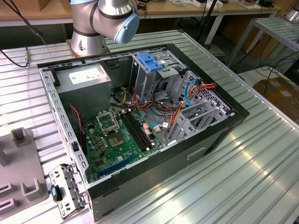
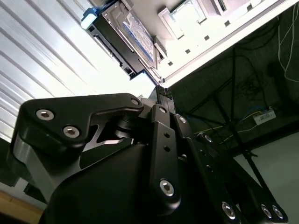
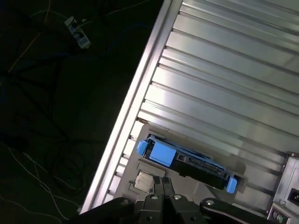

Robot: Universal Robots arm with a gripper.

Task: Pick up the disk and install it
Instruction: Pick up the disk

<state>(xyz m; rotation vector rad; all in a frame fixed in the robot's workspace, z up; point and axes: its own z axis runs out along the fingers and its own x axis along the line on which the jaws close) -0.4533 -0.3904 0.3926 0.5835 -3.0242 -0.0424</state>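
The gripper [image 3: 163, 183] had its two black, ribbed fingers pressed together and held nothing. Just beyond the fingertips, near but apart, the disk [image 3: 194, 165] stood on its long edge in a pale grey moulded holder [image 3: 142, 181]. Its long axis ran crosswise to the line of the fingers, which pointed at its broad side nearer one end than the middle. The disk was a thin rectangular slab with a dark metal body and smooth blue plastic rails at both ends. The holder sat on the ribbed, reflective aluminium table [image 3: 224, 70], close to its edge. Past that edge lay a dark floor with loose cables [image 3: 46, 154]. In the exterior view, the open computer case [image 1: 196, 154] lay on the table.
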